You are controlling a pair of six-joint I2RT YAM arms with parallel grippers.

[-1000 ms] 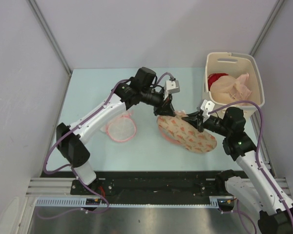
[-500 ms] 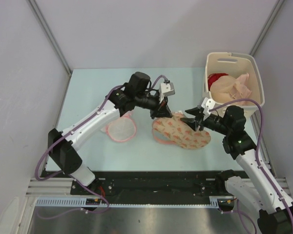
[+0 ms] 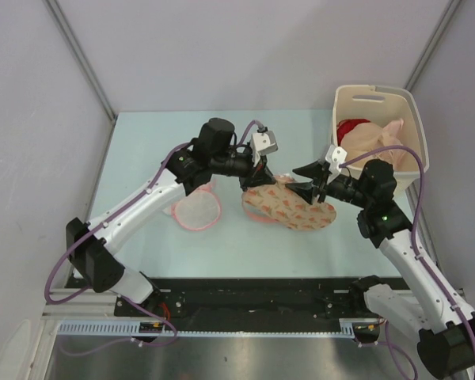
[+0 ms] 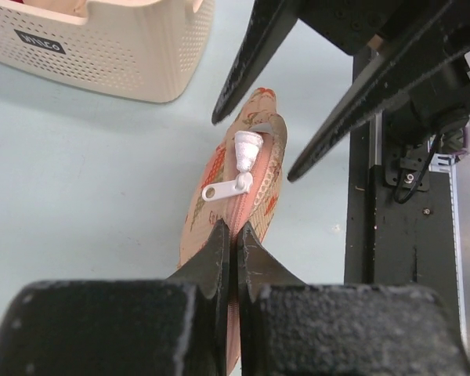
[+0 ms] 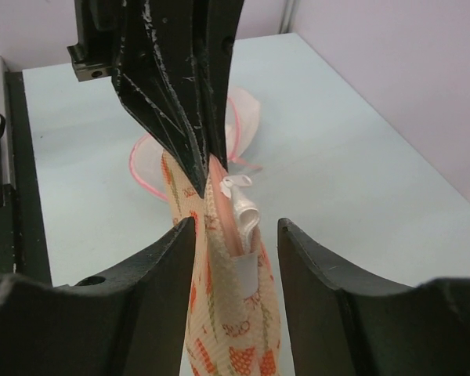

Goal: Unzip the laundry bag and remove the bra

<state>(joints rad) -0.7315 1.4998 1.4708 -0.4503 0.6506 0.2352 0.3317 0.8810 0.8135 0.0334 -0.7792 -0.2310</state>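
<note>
The laundry bag hangs above mid-table, its zipped edge lifted. My left gripper is shut on that pink zipper edge, just behind the white zipper pull. My right gripper is open, its fingers either side of the bag's raised end without touching it. The zipper pull stands between them, and the left gripper's fingertips pinch the bag beyond it. The zip looks closed. The bra is hidden.
A round white mesh item with pink trim lies left of the bag, under the left arm. A cream perforated basket at the back right holds a red garment and pale peach garments.
The left gripper has dragged the bag left and slightly back, lifting its zipper edge. The right gripper has risen and opened wide around the bag's end.
</note>
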